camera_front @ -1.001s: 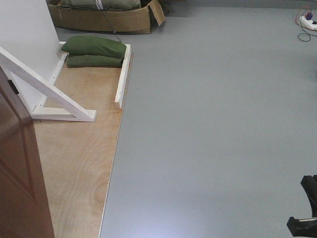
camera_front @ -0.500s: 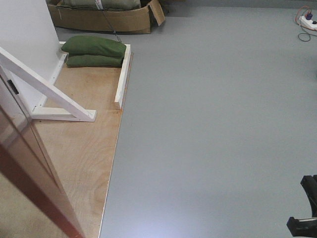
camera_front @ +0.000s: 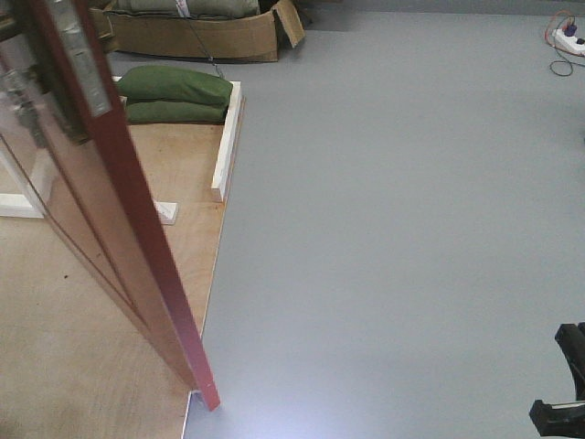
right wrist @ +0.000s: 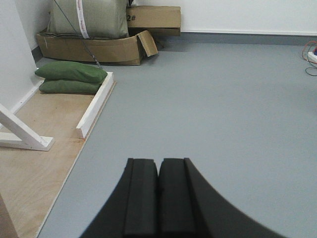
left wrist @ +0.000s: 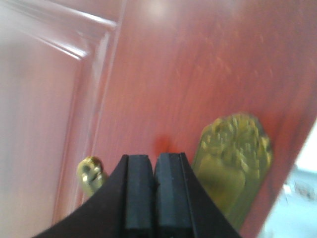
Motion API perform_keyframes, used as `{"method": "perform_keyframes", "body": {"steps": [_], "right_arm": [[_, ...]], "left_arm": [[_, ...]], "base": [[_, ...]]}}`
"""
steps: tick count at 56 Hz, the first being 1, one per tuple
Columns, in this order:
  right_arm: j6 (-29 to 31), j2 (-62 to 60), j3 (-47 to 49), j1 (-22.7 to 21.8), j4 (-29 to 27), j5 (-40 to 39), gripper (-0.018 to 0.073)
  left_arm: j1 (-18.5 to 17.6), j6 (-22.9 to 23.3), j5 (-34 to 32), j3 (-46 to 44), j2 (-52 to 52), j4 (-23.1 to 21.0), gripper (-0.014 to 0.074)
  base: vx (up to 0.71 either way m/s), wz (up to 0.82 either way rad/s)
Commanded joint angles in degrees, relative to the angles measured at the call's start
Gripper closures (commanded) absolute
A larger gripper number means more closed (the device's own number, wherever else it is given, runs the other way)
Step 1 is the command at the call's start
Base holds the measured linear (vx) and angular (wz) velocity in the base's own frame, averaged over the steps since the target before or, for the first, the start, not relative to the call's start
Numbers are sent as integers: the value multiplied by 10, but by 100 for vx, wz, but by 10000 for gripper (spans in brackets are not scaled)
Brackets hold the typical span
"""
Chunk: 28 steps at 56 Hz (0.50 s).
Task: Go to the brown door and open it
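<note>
The brown door (camera_front: 110,229) stands swung out over the plywood, its red-brown edge (camera_front: 146,219) facing the front camera, with a metal latch plate (camera_front: 78,55) near the top. Its bottom corner reaches the plywood's edge. In the left wrist view the door face (left wrist: 188,64) fills the frame, with a brass plate (left wrist: 233,163) and a brass handle tip (left wrist: 90,173). My left gripper (left wrist: 154,158) is shut and empty, close to the door between those two brass parts. My right gripper (right wrist: 158,163) is shut and empty above the grey floor.
Plywood floor (camera_front: 55,320) lies left, grey floor (camera_front: 393,229) right. Two green sandbags (camera_front: 178,87) lie by a white wooden rail (camera_front: 227,142). A cardboard box (camera_front: 192,37) stands at the back. A white brace (right wrist: 22,134) and a power strip (camera_front: 569,38) show.
The door has swung out fast from the left edge towards the grey floor. It now hides most of the white brace. The right arm has not moved.
</note>
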<state>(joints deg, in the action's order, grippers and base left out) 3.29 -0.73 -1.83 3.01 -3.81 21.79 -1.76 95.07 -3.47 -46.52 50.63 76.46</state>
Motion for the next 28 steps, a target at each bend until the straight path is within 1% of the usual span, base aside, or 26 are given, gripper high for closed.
{"method": "perform_keyframes", "body": {"steps": [1, 5, 13, 19, 28], "right_arm": [[4, -3, -2, 1, 2, -46, 559], [4, -3, -2, 1, 2, -45, 559], [4, -3, -2, 1, 2, -45, 559], [4, -3, -2, 1, 2, -45, 559], [4, -3, -2, 1, 2, -44, 559]], "left_arm": [[-18, 1, -16, -42, 11, 23, 450], [-23, 1, -17, -65, 28, 40, 450], [-27, 1, -26, -107, 63, 40, 450], [-27, -2, -55, -132, 84, 41, 450], [-28, -29, -106, -158, 107, 38, 450]], "base": [[0, 0], [0, 0], [0, 0], [0, 0], [0, 0]]}}
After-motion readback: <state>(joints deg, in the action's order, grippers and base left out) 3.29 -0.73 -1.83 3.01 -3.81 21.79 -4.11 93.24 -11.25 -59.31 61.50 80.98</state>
